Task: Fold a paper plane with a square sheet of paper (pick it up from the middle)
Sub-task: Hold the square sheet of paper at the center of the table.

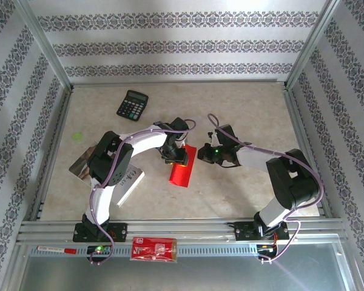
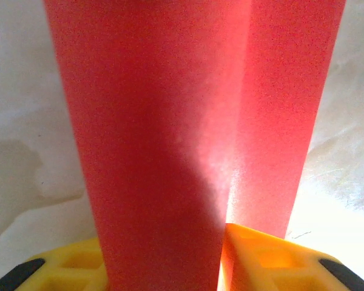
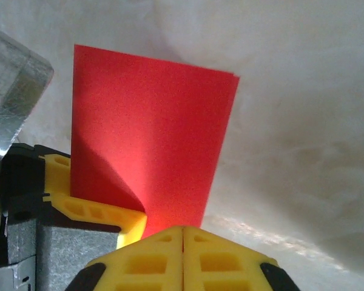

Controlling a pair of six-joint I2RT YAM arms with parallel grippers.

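The square sheet of paper (image 1: 183, 170), plain bright red, is folded into a long strip near the table's middle. My left gripper (image 1: 173, 155) is at its far end. In the left wrist view the paper (image 2: 170, 133) runs between the yellow fingers (image 2: 273, 257) and touches both, but the left gripper (image 2: 164, 270) is not yet shut on it. My right gripper (image 1: 204, 155) is at the strip's right side. In the right wrist view its jaws are pressed together, and the right gripper (image 3: 183, 233) meets the paper's (image 3: 151, 121) near edge. Whether paper is nipped between the tips does not show.
A black calculator (image 1: 132, 104) lies at the back left. A white booklet (image 1: 131, 183) and a shiny silver packet (image 1: 84, 162) lie under the left arm. A red printed packet (image 1: 153, 249) and a pen (image 1: 56, 249) rest on the front rail.
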